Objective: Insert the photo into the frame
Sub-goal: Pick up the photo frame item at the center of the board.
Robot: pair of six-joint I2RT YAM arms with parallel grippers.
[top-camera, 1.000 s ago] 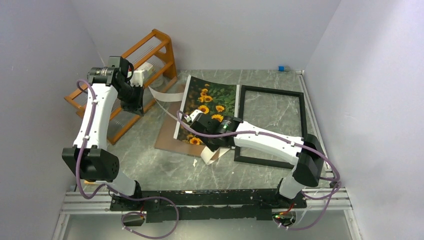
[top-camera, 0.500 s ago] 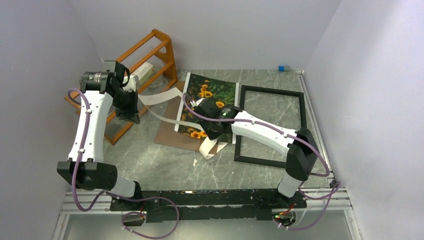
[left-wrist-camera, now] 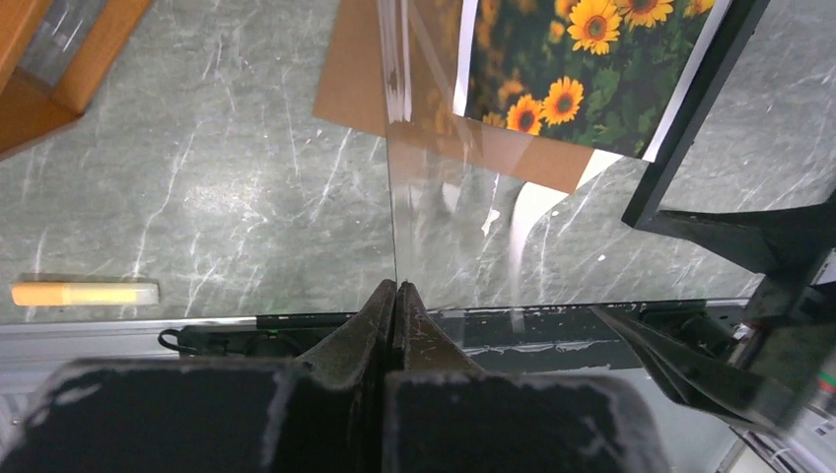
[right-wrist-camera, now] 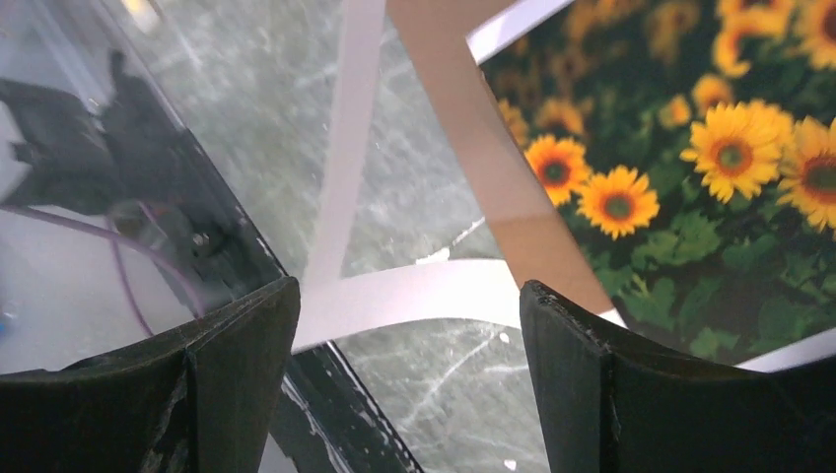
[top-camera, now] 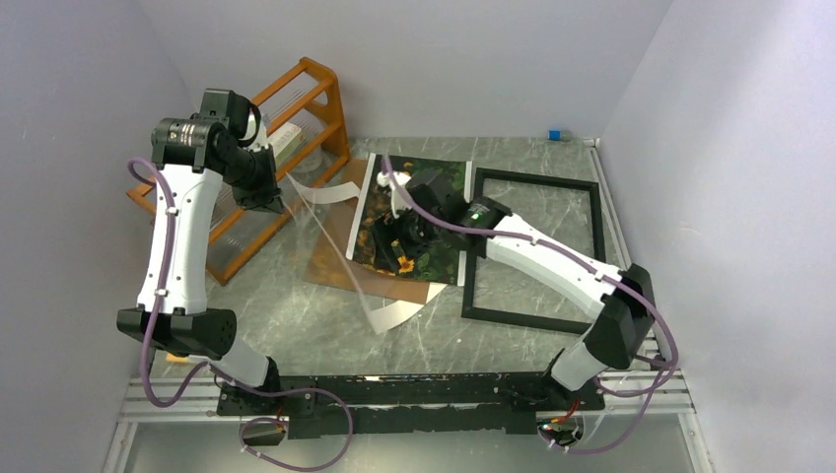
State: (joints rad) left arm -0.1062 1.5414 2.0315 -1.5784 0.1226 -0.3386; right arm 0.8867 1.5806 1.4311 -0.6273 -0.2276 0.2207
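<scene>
Right fingers spread wide above the photo.

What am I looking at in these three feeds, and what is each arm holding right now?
You are seeing two robot arms bolted at the near edge of a grey marble table. The wide picture comes from a fixed camera above and behind them. The other two come from a camera on each wrist, looking past that arm's own claw.

The left claw is shut on the edge of a clear plastic sheet, held up off the table. The right claw is open and empty, over the edge of the sunflower photo. The photo lies partly on a brown backing board.

The black frame lies right of the photo. An orange wooden rack stands far left.
</scene>
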